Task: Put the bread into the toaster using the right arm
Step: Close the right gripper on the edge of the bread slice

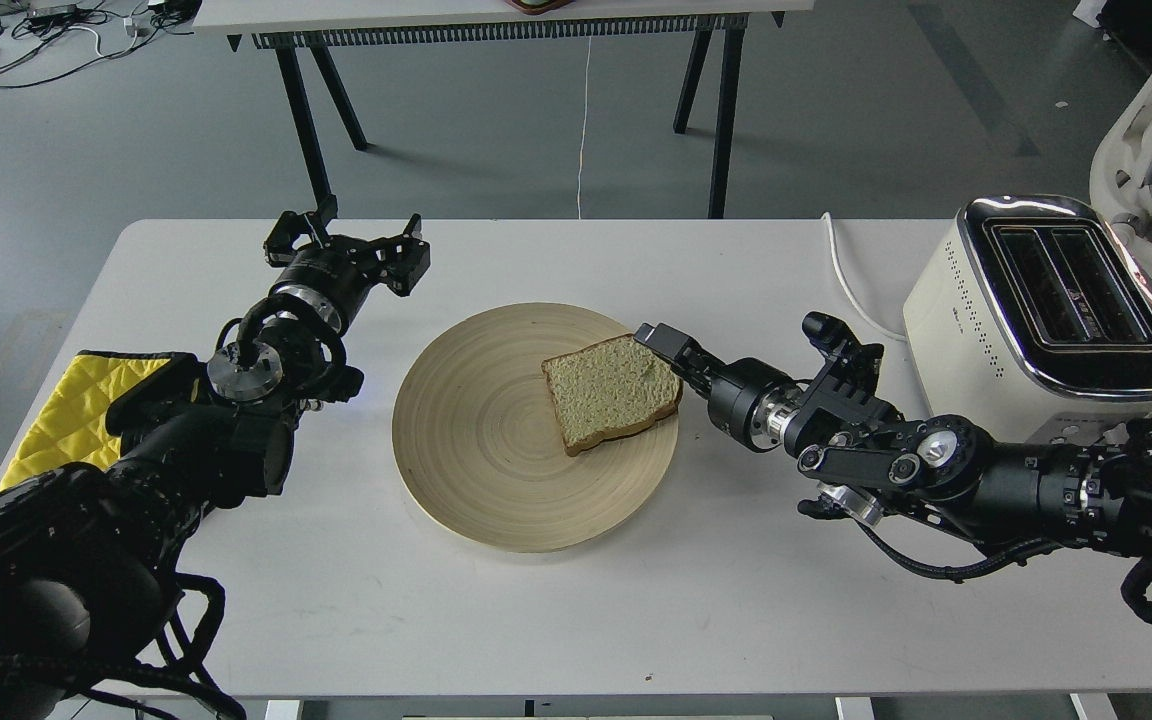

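Grasp stage. My right fingers (664, 345) touch the bread's (608, 402) right edge on the plate (476, 470); whether they have closed on it, I cannot tell. Lifting and carrying to the toaster's (1046, 300) empty slots remain.

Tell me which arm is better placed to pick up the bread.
Right. The right gripper is at the bread's right edge on the wooden plate, with the toaster on the same side. The left gripper is open, off beyond the plate's far left.
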